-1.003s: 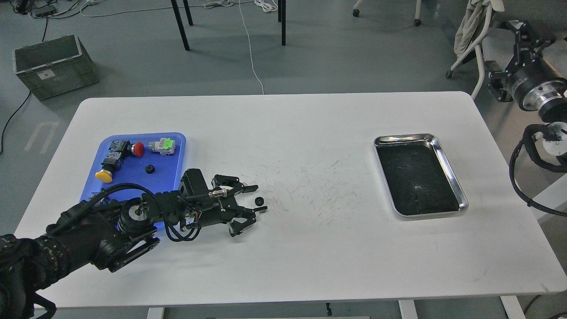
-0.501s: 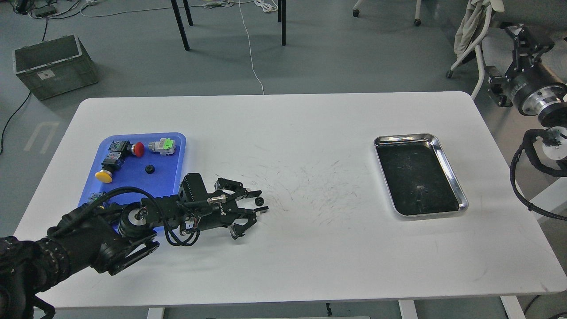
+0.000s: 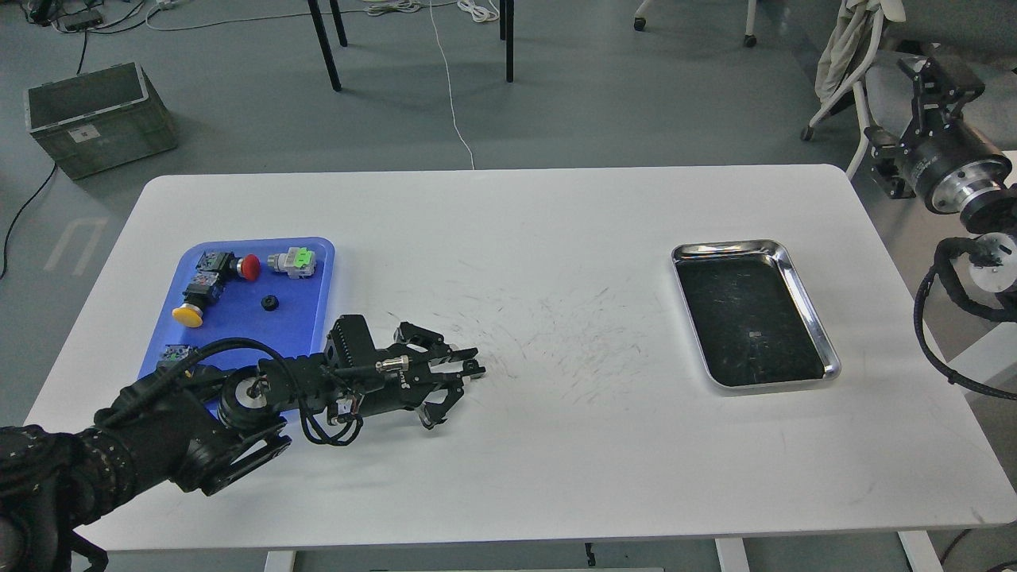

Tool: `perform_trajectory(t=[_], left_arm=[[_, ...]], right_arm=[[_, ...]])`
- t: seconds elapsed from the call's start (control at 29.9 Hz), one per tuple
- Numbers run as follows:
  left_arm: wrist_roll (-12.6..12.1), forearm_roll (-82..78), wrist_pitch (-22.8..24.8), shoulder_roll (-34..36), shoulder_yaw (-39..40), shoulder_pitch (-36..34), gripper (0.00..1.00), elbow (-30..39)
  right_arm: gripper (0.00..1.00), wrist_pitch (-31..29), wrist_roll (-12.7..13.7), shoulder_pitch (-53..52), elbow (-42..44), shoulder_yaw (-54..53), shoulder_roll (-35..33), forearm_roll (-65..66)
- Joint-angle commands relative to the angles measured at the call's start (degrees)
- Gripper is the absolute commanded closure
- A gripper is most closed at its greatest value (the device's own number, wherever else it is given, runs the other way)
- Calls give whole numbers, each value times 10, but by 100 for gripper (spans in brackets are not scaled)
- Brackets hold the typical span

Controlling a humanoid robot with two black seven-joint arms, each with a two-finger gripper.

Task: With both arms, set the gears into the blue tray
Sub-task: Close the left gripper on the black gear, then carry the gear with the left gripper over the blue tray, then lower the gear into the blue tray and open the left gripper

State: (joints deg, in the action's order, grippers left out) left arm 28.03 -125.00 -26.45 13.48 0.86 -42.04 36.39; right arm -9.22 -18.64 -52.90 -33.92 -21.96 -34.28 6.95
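Note:
The blue tray point(image 3: 238, 324) lies at the table's left. One small black gear point(image 3: 270, 303) rests inside it, among push-button switches. My left gripper point(image 3: 474, 363) reaches out to the right of the tray, low over the white table. Its fingers have come close together around the second gear, which hardly shows between them. My right arm is raised off the table's far right corner, and its gripper point(image 3: 931, 73) is seen dark and end-on.
Red point(image 3: 248, 268), yellow point(image 3: 188, 316) and green point(image 3: 295, 260) switches lie in the blue tray. A steel tray with black lining point(image 3: 719, 249) sits at the table's right. A grey crate point(image 3: 95, 119) and chair legs stand on the floor beyond.
The left gripper's fingers closed in on the gear lying on the table, which showed plainly between them before. The right arm shifted slightly down.

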Motion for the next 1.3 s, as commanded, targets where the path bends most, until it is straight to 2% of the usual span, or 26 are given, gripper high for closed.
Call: perform_trajectory(t=[0.0,0.27,0.5,0.84,1.07,1.27], left_arm=[[0,0,-2,1,-1,2,81,-1],[0,0,-16,18,0,6,85,9],[0,0,-16,80,5,0,88,34],[0,7,-16,193,5,-45,90,47],[0,22,-16,282,5,-45,91,61],[0,40,-16,297,2,-18,90,62]], right_arm=[[6,0,0,0,0,2,-1,0],[6,0,0,1,1,2,4,0],[6,4,0,4,1,3,9,0],[6,5,0,3,-1,3,8,0],[6,4,0,3,-1,4,8,0],[6,4,0,5,-1,4,8,0]])
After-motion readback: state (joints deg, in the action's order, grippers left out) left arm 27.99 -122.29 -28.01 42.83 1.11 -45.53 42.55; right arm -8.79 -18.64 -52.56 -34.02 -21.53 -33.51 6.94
